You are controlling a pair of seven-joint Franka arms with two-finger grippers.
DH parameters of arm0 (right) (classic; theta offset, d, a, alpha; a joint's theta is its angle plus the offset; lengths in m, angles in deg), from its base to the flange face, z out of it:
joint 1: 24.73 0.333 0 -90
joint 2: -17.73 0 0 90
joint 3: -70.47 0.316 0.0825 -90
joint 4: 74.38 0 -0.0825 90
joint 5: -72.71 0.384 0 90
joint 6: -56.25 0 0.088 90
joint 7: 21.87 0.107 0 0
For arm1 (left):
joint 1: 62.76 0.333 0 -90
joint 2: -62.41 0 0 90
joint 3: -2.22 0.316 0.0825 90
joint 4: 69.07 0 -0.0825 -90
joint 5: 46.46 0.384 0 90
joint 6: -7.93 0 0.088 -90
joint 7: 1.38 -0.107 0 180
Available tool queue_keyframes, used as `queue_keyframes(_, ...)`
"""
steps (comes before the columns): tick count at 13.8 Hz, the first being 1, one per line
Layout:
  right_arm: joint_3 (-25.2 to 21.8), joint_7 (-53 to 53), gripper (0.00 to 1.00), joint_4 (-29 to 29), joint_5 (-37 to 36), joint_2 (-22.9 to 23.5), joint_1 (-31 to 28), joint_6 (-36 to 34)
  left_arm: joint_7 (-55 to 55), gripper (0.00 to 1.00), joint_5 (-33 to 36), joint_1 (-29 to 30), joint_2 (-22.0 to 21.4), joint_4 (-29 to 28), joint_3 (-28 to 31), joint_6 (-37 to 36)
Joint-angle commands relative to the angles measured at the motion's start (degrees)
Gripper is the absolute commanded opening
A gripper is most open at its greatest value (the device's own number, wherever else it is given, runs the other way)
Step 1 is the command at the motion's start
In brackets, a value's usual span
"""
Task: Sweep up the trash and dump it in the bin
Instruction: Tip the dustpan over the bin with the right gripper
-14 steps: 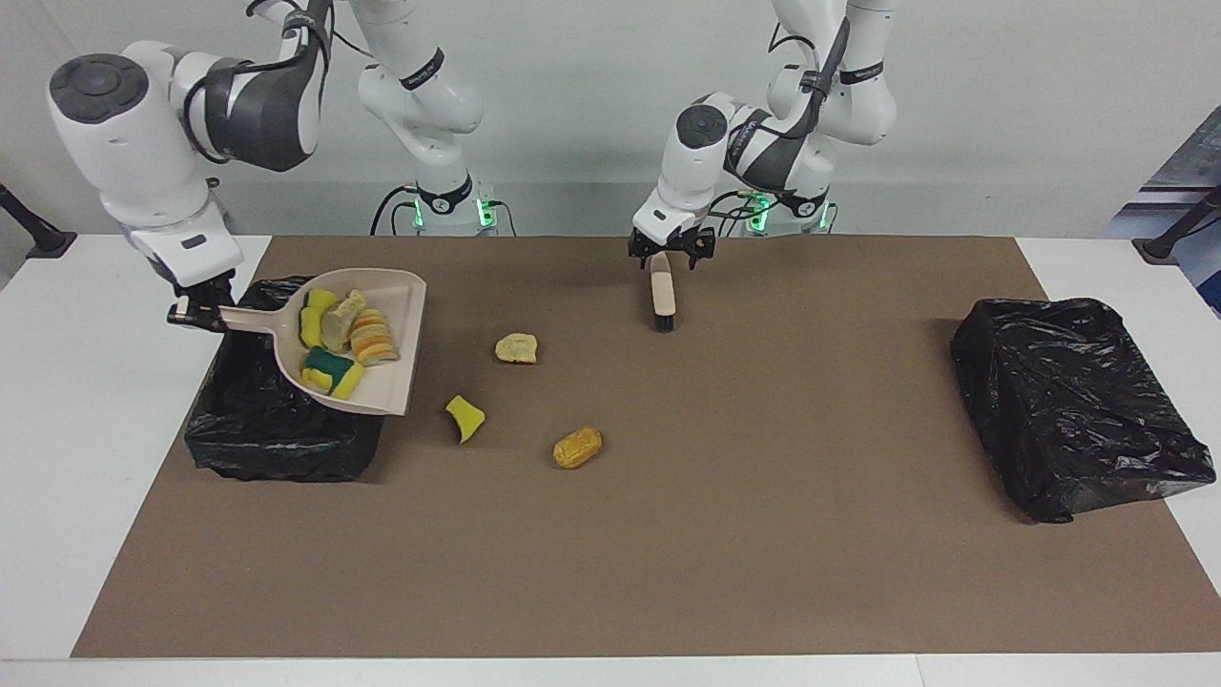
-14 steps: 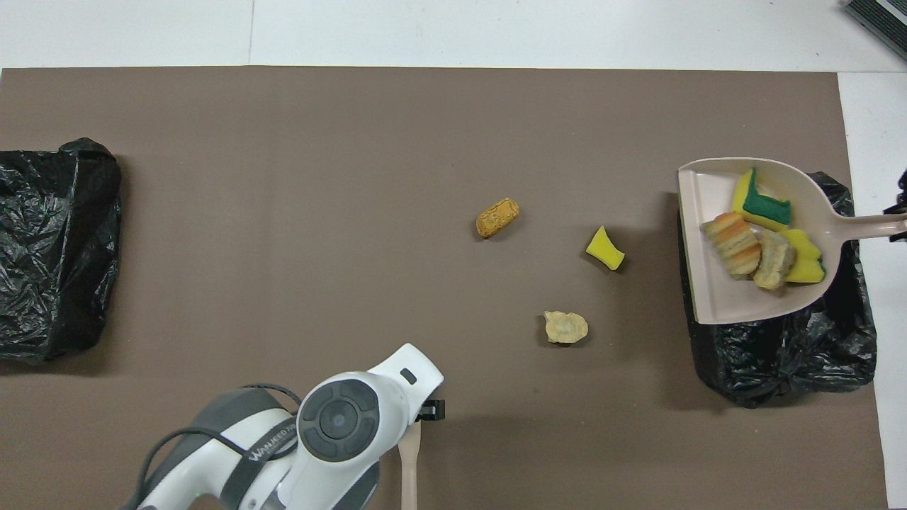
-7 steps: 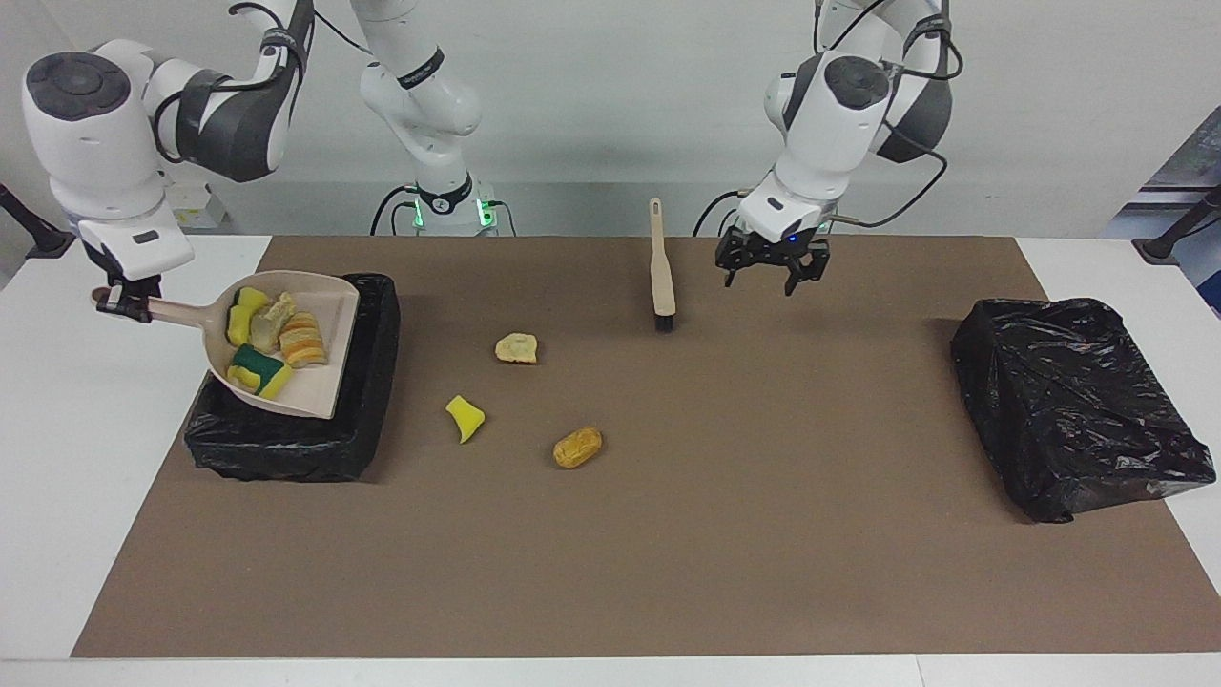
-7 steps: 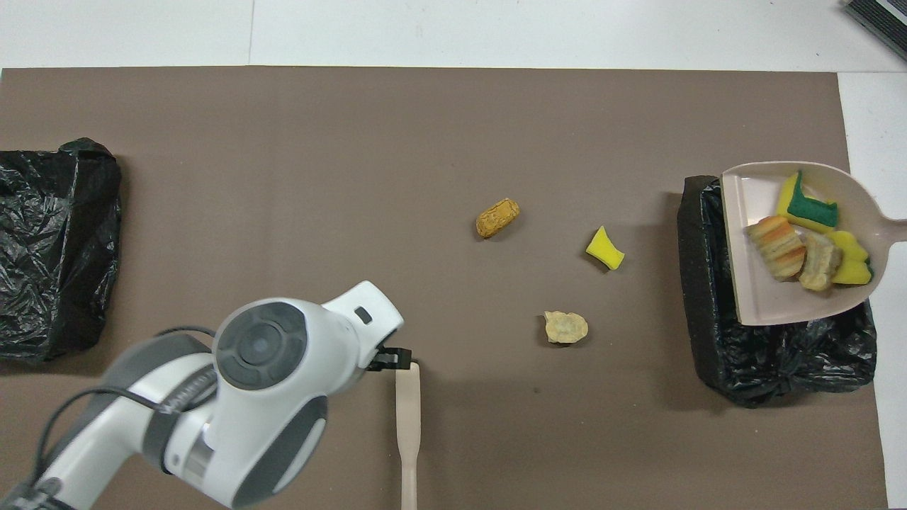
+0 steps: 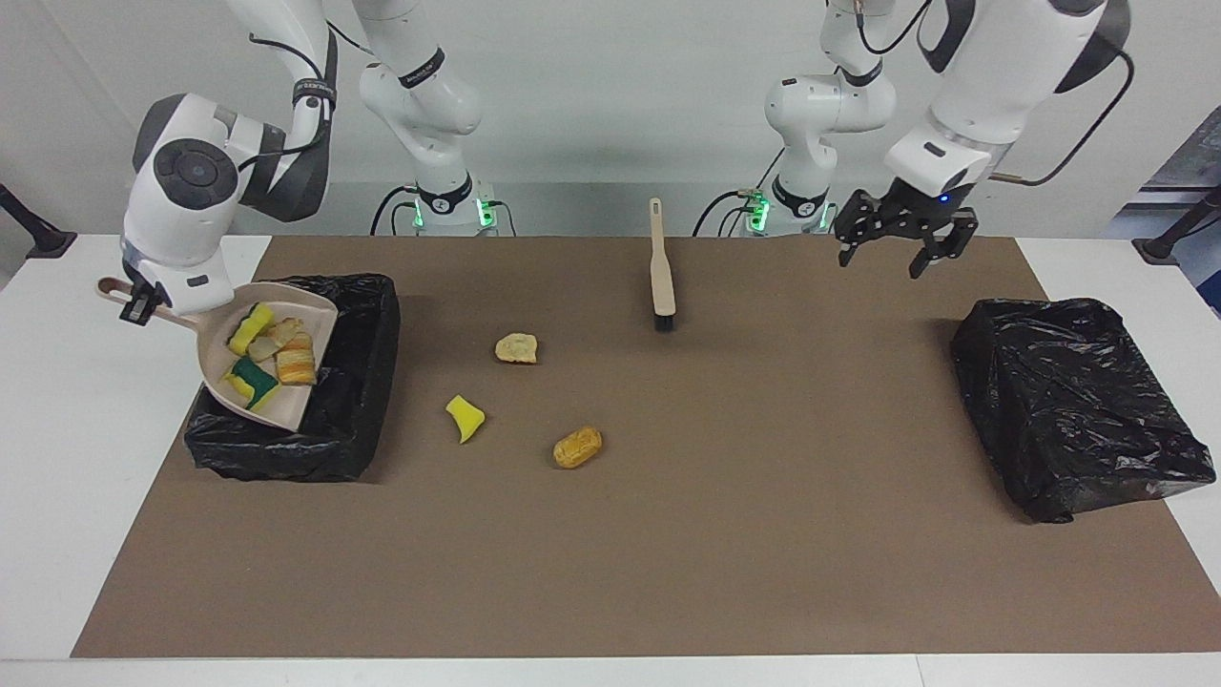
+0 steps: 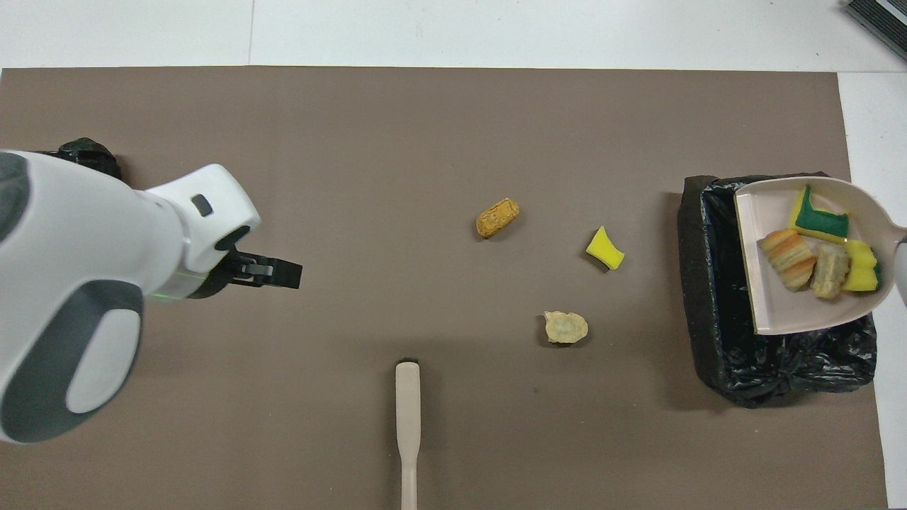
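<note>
The left pincer (image 5: 895, 240) has swung away from the brush (image 5: 660, 275) toward the left arm's end of the bench and now hangs in the air, jaws spread wide and holding nothing, over the brown mat (image 5: 725, 496) near the closed black bag (image 5: 1078, 405). The brush lies flat where it was, close to the robots, bristles pointing away from them. The right pincer (image 5: 135, 303) has drawn the dustpan (image 5: 216, 372) farther over the open bin (image 5: 367, 382) and tipped it more steeply; it is clamped on the dustpan's handle. Four scraps of trash sit in the pan: two yellow-and-green sponge bits (image 5: 250, 380), a tan chunk (image 5: 271, 338) and a striped orange lump (image 5: 297, 362). Three more have not moved on the mat: a pale crumbly piece (image 5: 516, 348) nearest the robots, a yellow sponge bit (image 5: 465, 418) beside the bin, and an orange-brown lump (image 5: 577, 447) farthest from the robots. No writing is legible anywhere.
</note>
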Motion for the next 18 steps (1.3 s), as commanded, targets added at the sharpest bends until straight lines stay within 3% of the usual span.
queue_keyframes(1, 0.3, 2.4, 0.00, 2.4, -5.4, -3.3, 1.5, -2.9, -3.0, 1.00, 3.1, 2.9, 2.5, 6.0, -0.8, -3.6)
queue_keyframes(6, 0.5, -2.5, 0.00, -1.7, -12.5, -4.5, 9.4, -13.9, -3.6, 1.00, 4.4, 3.0, 3.0, 7.3, 0.0, -4.6)
queue_keyframes(12, 0.4, -6.9, 0.00, -1.9, -18.0, -6.2, 8.5, -12.4, -3.6, 1.00, 4.2, 3.2, 3.7, 8.4, 0.8, -5.5)
queue_keyframes(18, 0.4, -6.8, 0.00, -4.5, -15.3, -6.1, 7.8, -13.1, -3.3, 1.00, 4.5, -9.2, 3.0, 8.2, 11.9, -5.7)
